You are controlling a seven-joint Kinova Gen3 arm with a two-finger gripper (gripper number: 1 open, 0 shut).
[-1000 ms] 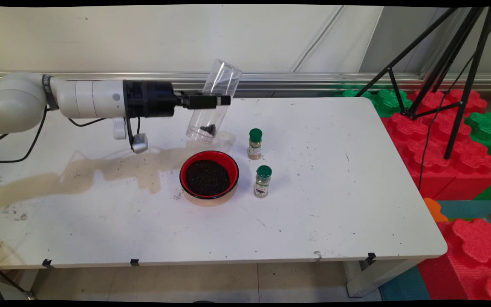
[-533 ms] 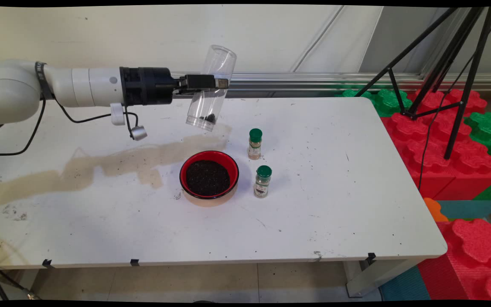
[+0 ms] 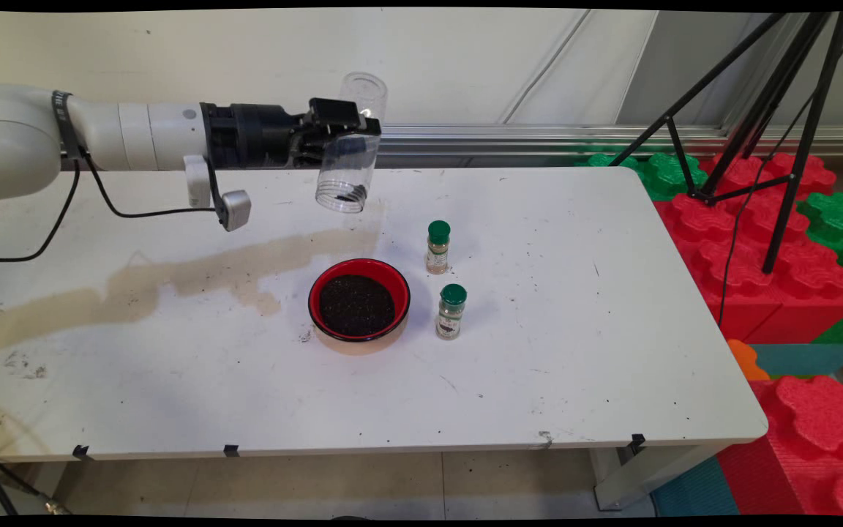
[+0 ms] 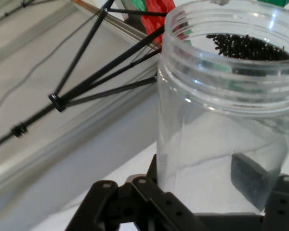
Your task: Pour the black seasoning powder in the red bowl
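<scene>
White bench (image 3: 575, 344): above and behind the red bowl (image 3: 359, 298), the claw (image 3: 345, 132) pinches a clear jar (image 3: 348, 157) mid-body. Light, rigid, slippery plastic; likely crushable.

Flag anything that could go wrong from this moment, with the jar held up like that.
1. The clear jar hangs mouth-down in the gripper, behind the red bowl rather than over it; the dark grains at its mouth could fall on the table.
2. The smooth jar might slip from the grip.
3. Any low sweep could topple the two green-capped spice bottles.
</scene>
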